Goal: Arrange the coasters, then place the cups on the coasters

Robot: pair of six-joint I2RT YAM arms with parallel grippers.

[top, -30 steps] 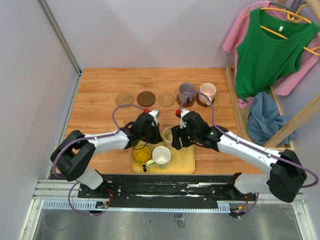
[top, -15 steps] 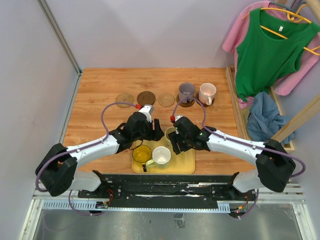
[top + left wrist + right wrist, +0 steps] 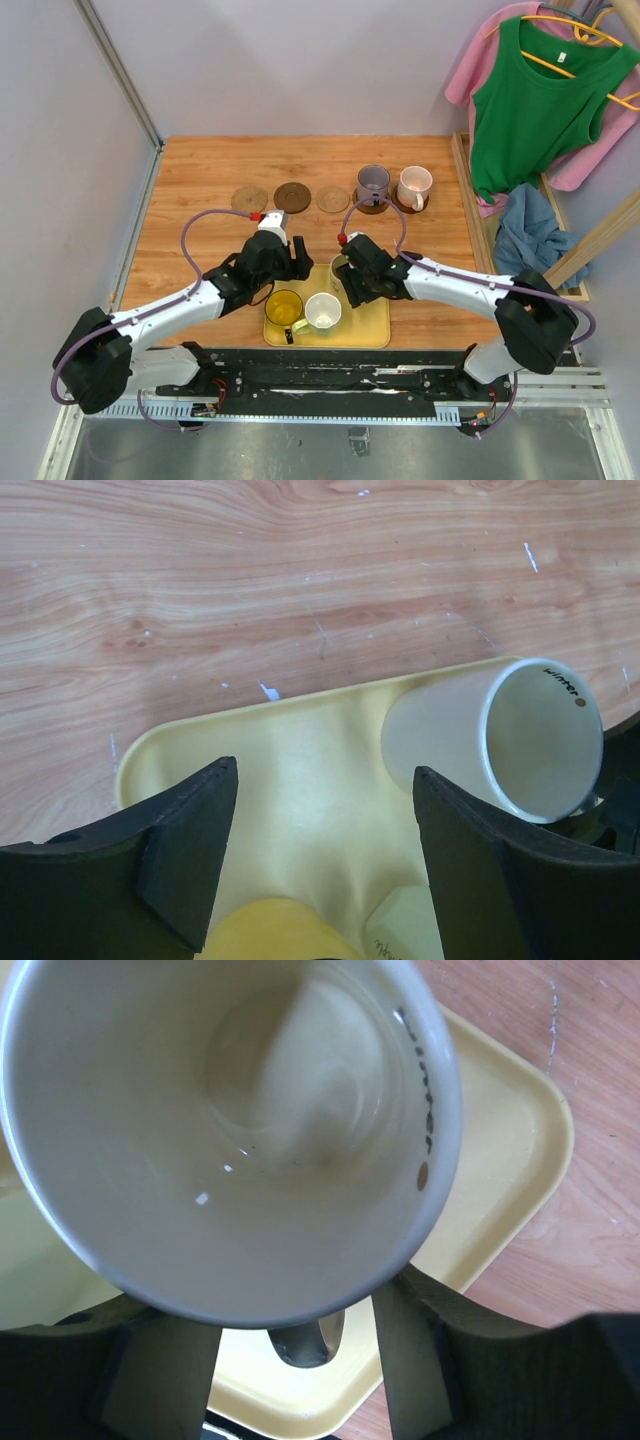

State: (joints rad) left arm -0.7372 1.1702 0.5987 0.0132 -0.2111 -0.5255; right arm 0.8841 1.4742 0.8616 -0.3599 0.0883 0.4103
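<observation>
Your left hand (image 3: 322,810) is wide open over the tray (image 3: 300,740), holding nothing. The cup (image 3: 540,740) sits at the tray's far edge. Your right hand (image 3: 292,1325) straddles its handle (image 3: 300,1350); you cannot tell if it grips.

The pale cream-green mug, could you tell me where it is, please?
In the top view the mug is at the far edge of the yellow rectangular tray, between the left hand and the right hand, nearer the right one.

Bright even light; soft shadows; top view sharp; cream mug (image 3: 230,1130) blurred close-up, small glints inside.
</observation>
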